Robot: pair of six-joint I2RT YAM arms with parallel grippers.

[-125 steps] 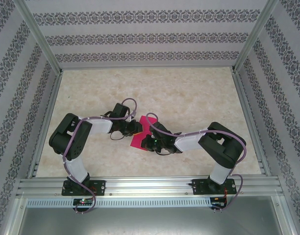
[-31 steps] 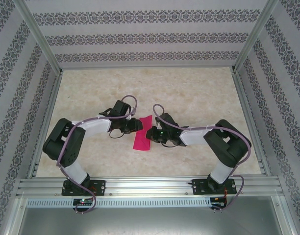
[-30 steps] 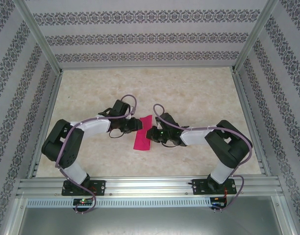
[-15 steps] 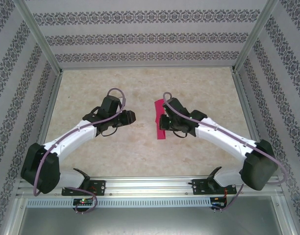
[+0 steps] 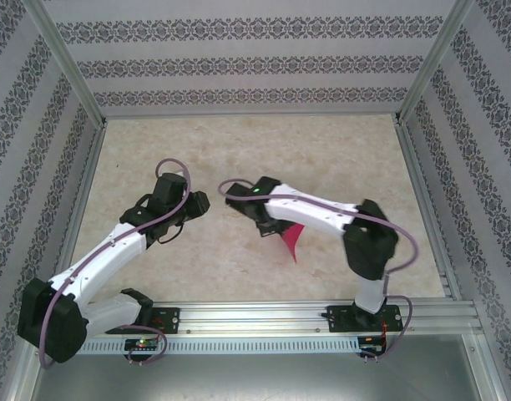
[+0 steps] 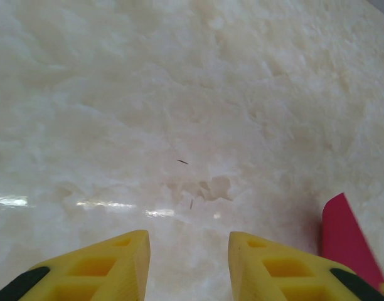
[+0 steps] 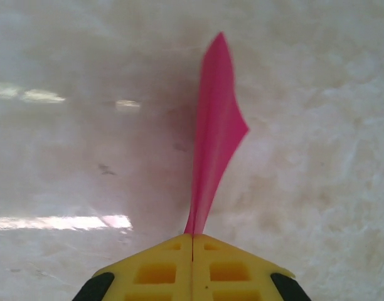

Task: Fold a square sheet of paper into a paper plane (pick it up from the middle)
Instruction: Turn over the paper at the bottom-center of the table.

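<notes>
Right claw (image 7: pixel 192 241), fully closed on one end of the sheet of paper that projects ahead of it, holds by a thin pinch that could slip or crease; left claw (image 6: pixel 189 251), beside the right claw, stands part-open and empty.

- This is a robot test cell in a lab. Bare aluminium frame posts (image 5: pixel 64 60) rise at the upper left and upper right of the top view.
- Patterned wallpaper panels (image 5: pixel 247 63) line the back and both sides like a backdrop.
- A marble-look table top (image 5: pixel 339 150) fills the centre.
- The left arm (image 5: pixel 109 249) and the right arm (image 5: pixel 316 213) are bolted to a slotted aluminium rail (image 5: pixel 255 316) along the bottom.
</notes>
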